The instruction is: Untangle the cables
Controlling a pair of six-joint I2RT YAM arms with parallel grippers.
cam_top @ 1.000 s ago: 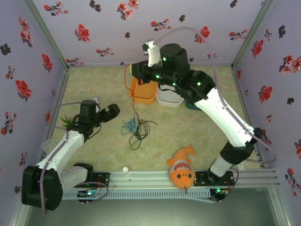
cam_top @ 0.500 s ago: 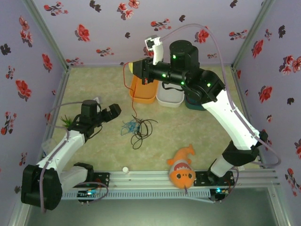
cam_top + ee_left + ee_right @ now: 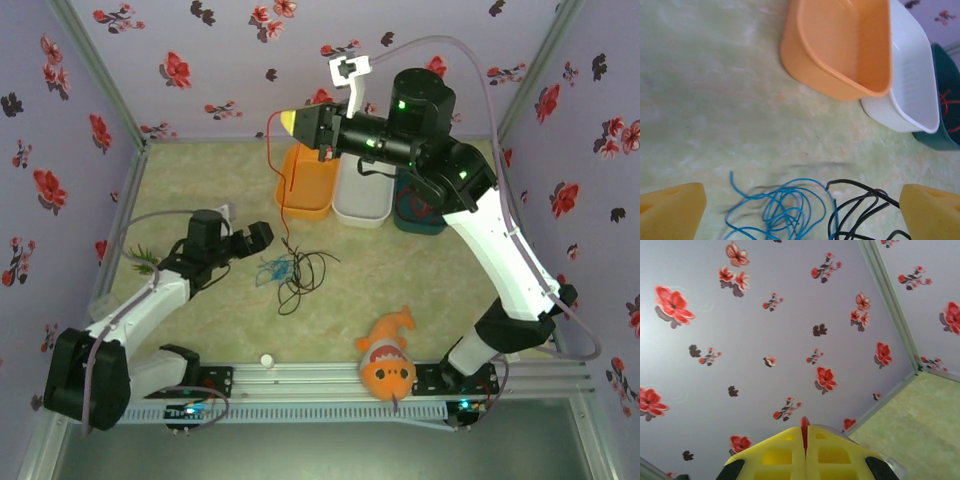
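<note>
Dangling from the clamped right gripper (image 3: 290,123), red cable (image 3: 283,190) hangs near gaping left gripper (image 3: 255,238).

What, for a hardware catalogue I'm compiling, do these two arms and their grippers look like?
The left arm and right arm have white link shells, black joint housings and a thin greyish cable looping alongside each. Green lights dot the right arm's joints. The left gripper and right gripper have yellow fingers; a white bracket sticks up at the right wrist.
</note>
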